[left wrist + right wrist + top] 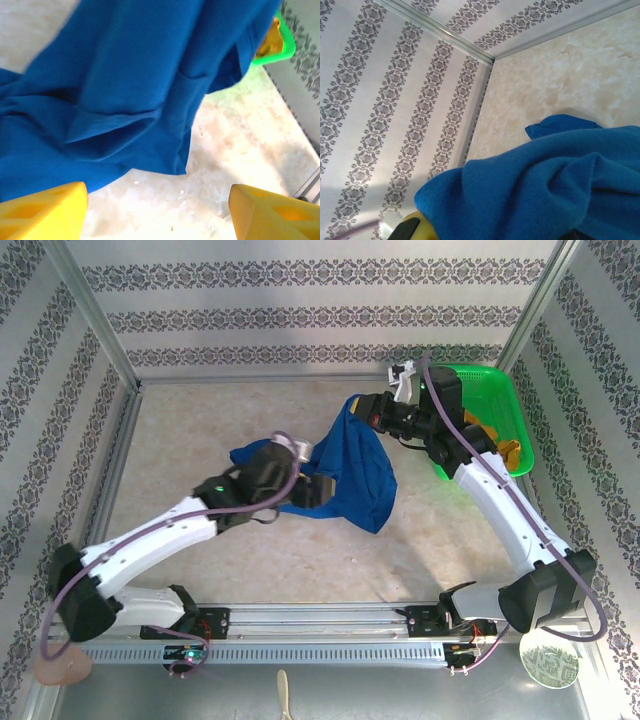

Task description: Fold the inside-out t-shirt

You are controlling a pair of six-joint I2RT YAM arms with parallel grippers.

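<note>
The inside-out t-shirt (352, 472) is royal blue and hangs in a crumpled drape from its raised top corner down onto the table. My right gripper (364, 410) is shut on that top corner. In the right wrist view the blue cloth (535, 190) bunches over the jaws, and one yellow finger (416, 228) peeks out beneath it. My left gripper (314, 490) is raised at the shirt's left side. Its yellow fingertips (45, 210) stand wide apart over bare table, open and holding nothing. The shirt's hem (125, 125) hangs just beyond them.
A green basket (482, 371) stands at the back right, holding a mustard garment (506, 450); its rim (286, 41) shows behind the shirt. Patterned walls and metal posts close in the table. Bare tabletop (190, 430) lies to the left and in front.
</note>
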